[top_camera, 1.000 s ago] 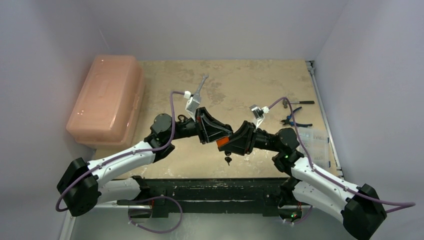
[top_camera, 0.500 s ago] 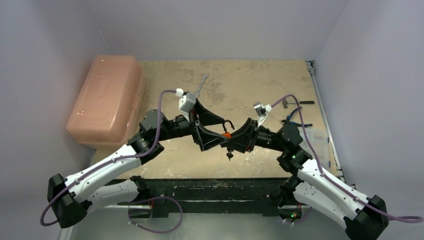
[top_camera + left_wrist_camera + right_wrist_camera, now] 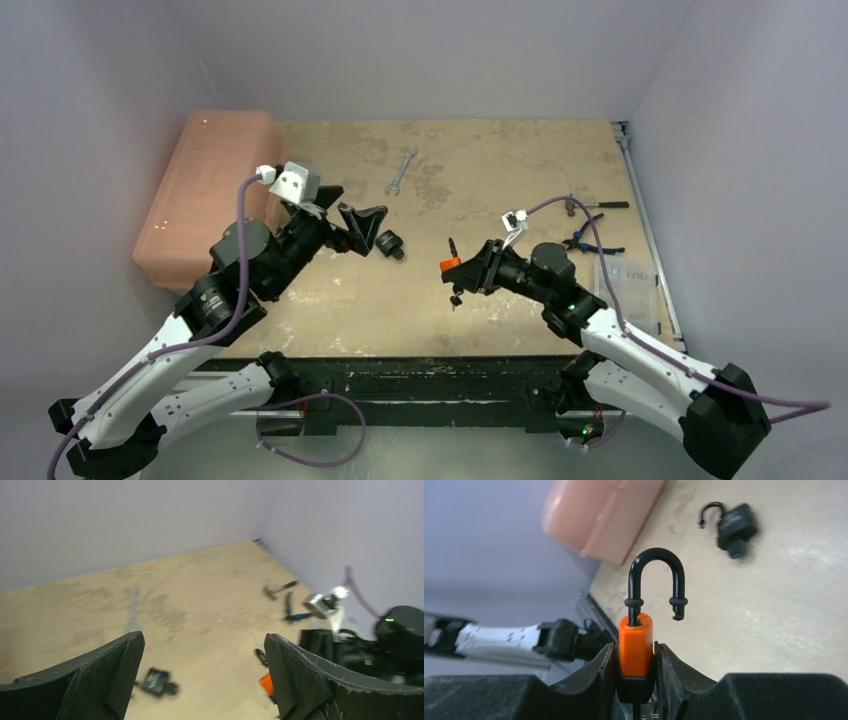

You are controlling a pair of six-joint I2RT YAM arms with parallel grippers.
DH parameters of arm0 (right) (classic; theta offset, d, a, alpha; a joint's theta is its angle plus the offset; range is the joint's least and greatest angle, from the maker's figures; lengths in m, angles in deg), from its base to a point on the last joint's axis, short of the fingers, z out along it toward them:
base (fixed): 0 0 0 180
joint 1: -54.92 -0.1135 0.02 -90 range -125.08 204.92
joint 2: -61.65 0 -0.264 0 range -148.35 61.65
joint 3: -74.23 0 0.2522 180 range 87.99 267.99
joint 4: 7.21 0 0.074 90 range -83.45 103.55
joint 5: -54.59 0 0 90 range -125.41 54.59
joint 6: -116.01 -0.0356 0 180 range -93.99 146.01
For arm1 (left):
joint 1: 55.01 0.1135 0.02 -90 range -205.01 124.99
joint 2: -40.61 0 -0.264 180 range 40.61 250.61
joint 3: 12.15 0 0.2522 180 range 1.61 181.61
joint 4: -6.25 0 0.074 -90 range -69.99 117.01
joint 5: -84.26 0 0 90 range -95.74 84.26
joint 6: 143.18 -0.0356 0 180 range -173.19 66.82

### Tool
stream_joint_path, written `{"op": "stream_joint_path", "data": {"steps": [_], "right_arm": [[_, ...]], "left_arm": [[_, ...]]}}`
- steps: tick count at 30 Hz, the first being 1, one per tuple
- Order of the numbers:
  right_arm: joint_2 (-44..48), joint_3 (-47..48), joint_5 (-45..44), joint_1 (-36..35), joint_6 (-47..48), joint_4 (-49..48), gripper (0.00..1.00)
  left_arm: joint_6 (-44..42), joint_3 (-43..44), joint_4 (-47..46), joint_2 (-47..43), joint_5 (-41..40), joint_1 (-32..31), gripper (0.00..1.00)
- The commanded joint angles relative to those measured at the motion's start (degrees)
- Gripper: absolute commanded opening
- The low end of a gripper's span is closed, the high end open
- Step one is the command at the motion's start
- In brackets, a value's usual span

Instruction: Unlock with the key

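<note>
My right gripper (image 3: 635, 666) is shut on an orange-and-black padlock (image 3: 635, 645). Its black shackle (image 3: 656, 575) stands open, one leg free of the body. In the top view the padlock (image 3: 449, 264) is held above the table in my right gripper (image 3: 462, 268), and a small dark key (image 3: 456, 298) hangs under it. My left gripper (image 3: 362, 218) is open and holds nothing, off to the left of the padlock and well apart from it. In the left wrist view the gripper (image 3: 205, 680) has wide jaws over bare table, with the orange padlock (image 3: 266, 684) behind the right finger.
A second, black padlock (image 3: 388, 243) lies on the table just right of my left gripper, also in view as padlock (image 3: 734, 525). A pink plastic box (image 3: 215, 195) fills the left side. A wrench (image 3: 401, 170) lies at the back; pliers (image 3: 590, 238) lie at the right.
My left gripper has opened, let go at the orange padlock and swung back to the left. My right gripper stayed shut on the padlock and drew slightly away.
</note>
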Motion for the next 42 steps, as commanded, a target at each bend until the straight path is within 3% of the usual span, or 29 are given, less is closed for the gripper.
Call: {"op": "stream_joint_path", "data": {"steps": [1,4,9,20,29,33,37,42], "right_arm": [[-5.9,0.0,-4.6,0.6,-4.3,-5.8,0.0],[-10.7,-0.8,-4.1,0.9,-6.8,-10.6,0.0],[-19.2,0.4,-2.2,2.2,-8.2,-15.0,0.0],[-42.6,7.2,3.9,5.8,-11.6,-28.1,0.0],[-64.2,14.9,13.3,9.8,-21.8,-44.6,0.0],[-69.8,19.2,14.1,10.1,-24.2,-44.7,0.21],[-71.5,22.0,13.1,10.4,-23.5,-40.7,0.52],[-71.1,22.2,13.1,10.7,-23.5,-38.7,0.72]], "left_arm": [[-10.0,-4.1,6.8,2.5,-20.7,-0.1,0.99],[-11.8,-12.4,2.6,3.9,-26.7,-0.1,0.99],[-8.2,-10.7,4.8,5.8,-27.4,0.1,0.99],[-8.0,-12.4,3.8,10.1,-21.4,0.8,0.97],[-8.4,-12.7,2.8,10.8,-17.9,3.0,0.94],[-8.4,-12.7,2.6,11.2,-16.7,3.8,0.93],[-8.2,-12.7,2.4,11.4,-15.9,4.5,0.92],[-8.3,-12.7,2.4,11.5,-15.4,5.3,0.91]]}}
